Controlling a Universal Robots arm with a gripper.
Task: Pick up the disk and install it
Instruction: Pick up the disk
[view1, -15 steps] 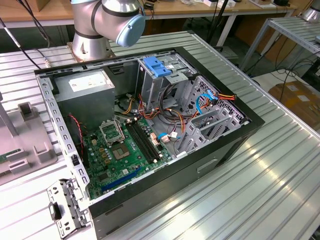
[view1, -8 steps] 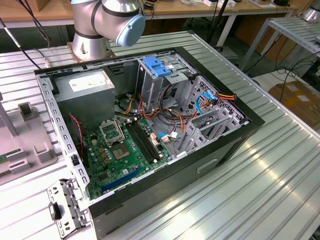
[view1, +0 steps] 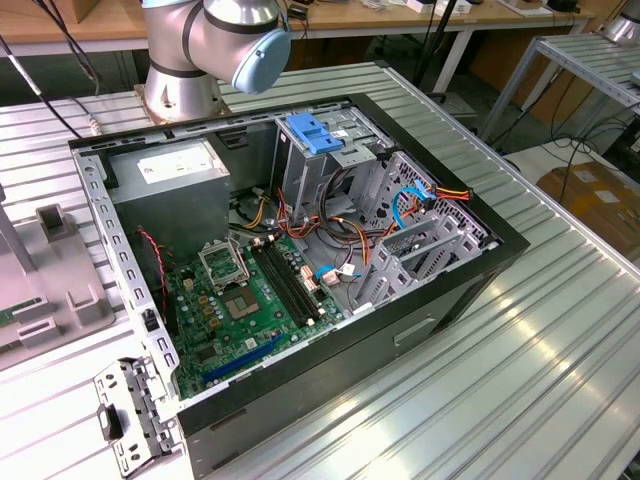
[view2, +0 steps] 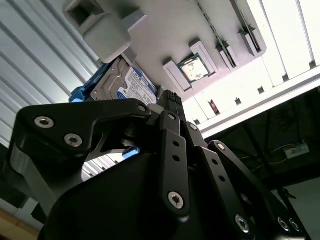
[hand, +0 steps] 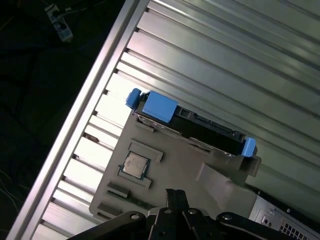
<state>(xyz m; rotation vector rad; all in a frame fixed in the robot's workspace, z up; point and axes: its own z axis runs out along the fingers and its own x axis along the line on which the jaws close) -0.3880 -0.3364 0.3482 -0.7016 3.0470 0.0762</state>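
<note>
The disk (hand: 200, 127) stands on edge in a slot of a grey holder (hand: 165, 150) on the ribbed metal table, with its blue carrier frame (hand: 159, 106) along its edge. In the second wrist view the disk (view2: 127, 85) shows its silver body and a white label with a blue band. My gripper (hand: 175, 194) hovers above the holder and clear of the disk, with its black fingers pressed together and nothing between them. In the second wrist view the gripper (view2: 171, 96) points at the holder next to the disk.
A processor chip (hand: 133, 164) lies in a pocket of the holder. In the exterior view an open computer case (view1: 450, 290) lies on the table, with a drive cage under a blue latch (view1: 313, 133), a grey power supply (view1: 175, 165) and a green motherboard (view1: 240, 300). The table edge (hand: 95, 90) runs near the holder.
</note>
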